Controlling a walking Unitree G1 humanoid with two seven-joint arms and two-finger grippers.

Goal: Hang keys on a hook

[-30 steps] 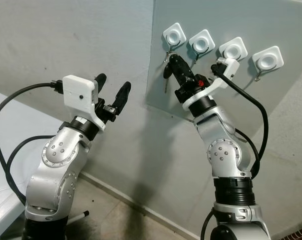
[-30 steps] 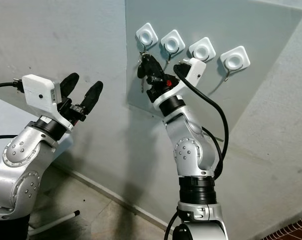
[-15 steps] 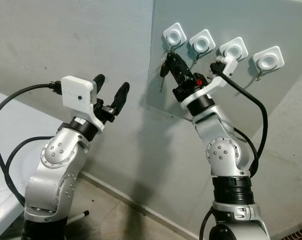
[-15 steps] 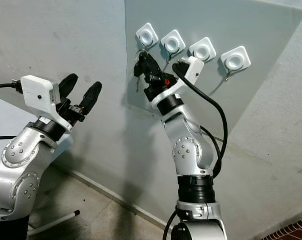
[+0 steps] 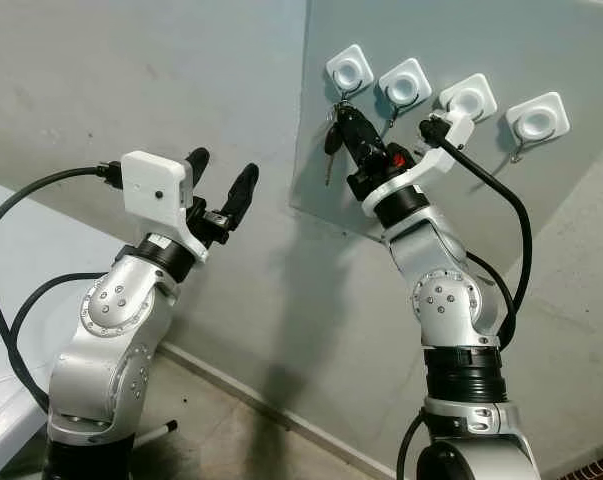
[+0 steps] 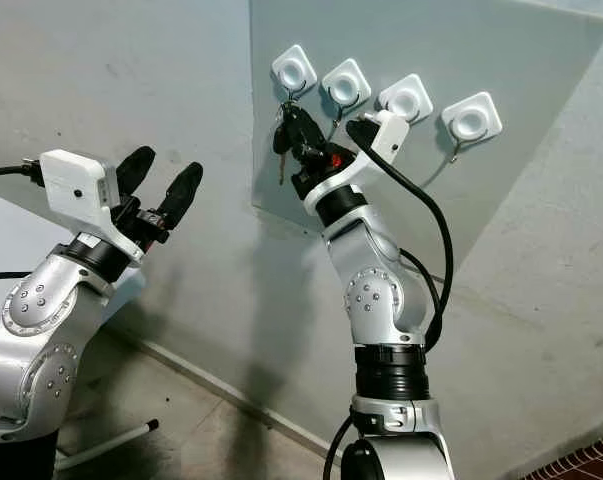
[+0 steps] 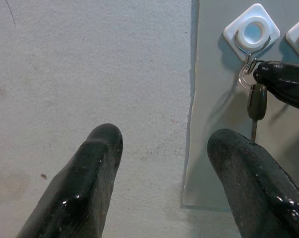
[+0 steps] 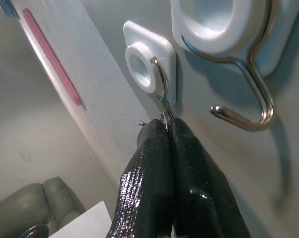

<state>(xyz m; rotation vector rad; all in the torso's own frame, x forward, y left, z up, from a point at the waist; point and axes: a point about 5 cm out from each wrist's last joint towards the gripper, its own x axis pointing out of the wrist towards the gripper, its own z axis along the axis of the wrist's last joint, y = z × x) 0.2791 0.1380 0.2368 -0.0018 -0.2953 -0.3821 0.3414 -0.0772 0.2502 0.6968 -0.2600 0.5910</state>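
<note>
Grey wall panel (image 5: 461, 160) carries four white hook mounts; right end effector (image 5: 343, 118), pinched on the dark-headed keys (image 5: 332, 142), sits just under the leftmost wire hook (image 5: 343, 90). Left wrist view: ring touching hook, key hanging straight down; left end effector (image 5: 224, 177) spread, farther

My head cameras look forward and down at the wall panel (image 5: 451, 150); both wrist cameras face the leftmost hook (image 7: 253, 37), mine on the right closest.
</note>
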